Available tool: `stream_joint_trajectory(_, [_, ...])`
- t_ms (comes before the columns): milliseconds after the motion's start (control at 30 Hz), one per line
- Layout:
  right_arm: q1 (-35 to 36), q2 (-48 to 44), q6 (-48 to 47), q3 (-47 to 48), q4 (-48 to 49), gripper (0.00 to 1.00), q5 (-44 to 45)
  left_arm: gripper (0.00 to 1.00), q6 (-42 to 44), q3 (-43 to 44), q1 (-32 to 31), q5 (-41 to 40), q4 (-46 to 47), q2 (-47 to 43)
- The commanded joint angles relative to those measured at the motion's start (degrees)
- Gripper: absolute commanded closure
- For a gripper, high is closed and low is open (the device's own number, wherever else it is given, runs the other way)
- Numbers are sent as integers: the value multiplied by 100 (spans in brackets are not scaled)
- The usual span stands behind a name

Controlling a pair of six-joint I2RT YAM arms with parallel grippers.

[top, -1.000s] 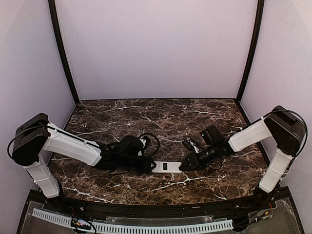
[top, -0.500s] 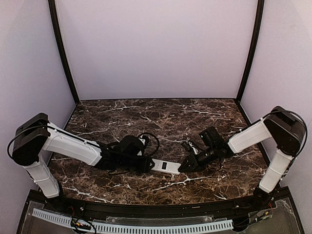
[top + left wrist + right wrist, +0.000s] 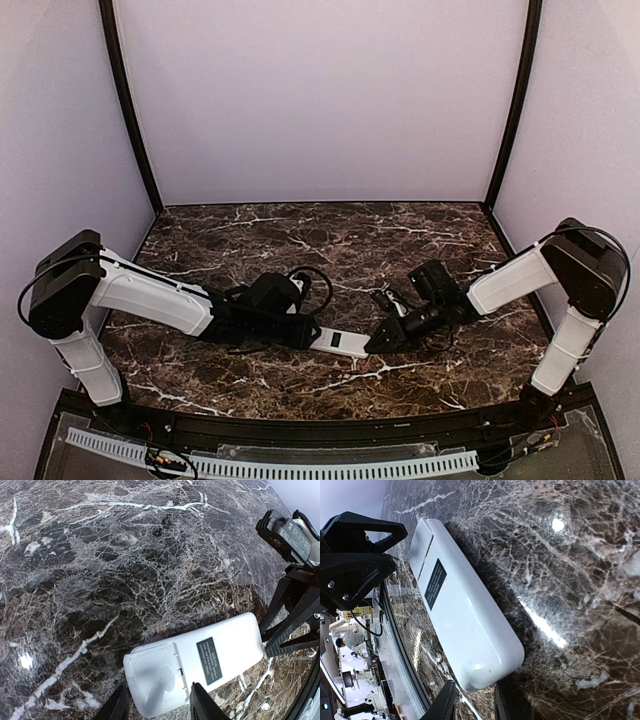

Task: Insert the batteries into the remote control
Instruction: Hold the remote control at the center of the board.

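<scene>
Lying back-up on table (image 3: 100,555): remote control (image 3: 195,667), battery cover (image 3: 155,675) closed.

A robotics lab: a boxed-in bench cell built for two arms.

Two white-and-black robot arms, the left arm (image 3: 150,295) and the right arm (image 3: 510,278), stand at the near edge of a dark marble-patterned table (image 3: 330,235). Plain pale lilac panels (image 3: 320,100) set between black corner posts (image 3: 130,110) shut the table in on three sides. A white slotted cable duct (image 3: 300,466) runs along the front rail. The right wrist view shows loose wiring (image 3: 370,625) and other equipment beyond the table's edge.
</scene>
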Motion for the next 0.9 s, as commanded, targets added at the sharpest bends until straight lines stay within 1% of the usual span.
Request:
stream_joint_trajectory(0, [55, 42, 21, -58, 205, 74, -55, 58, 84, 122, 29, -52, -208, 62])
stream_joint_trajectory(667, [70, 125, 18, -34, 239, 75, -98, 61, 224, 387, 55, -152, -554, 374])
stream_joint_trajectory(867, [70, 163, 18, -27, 265, 76, -103, 64, 240, 431, 55, -123, -618, 481])
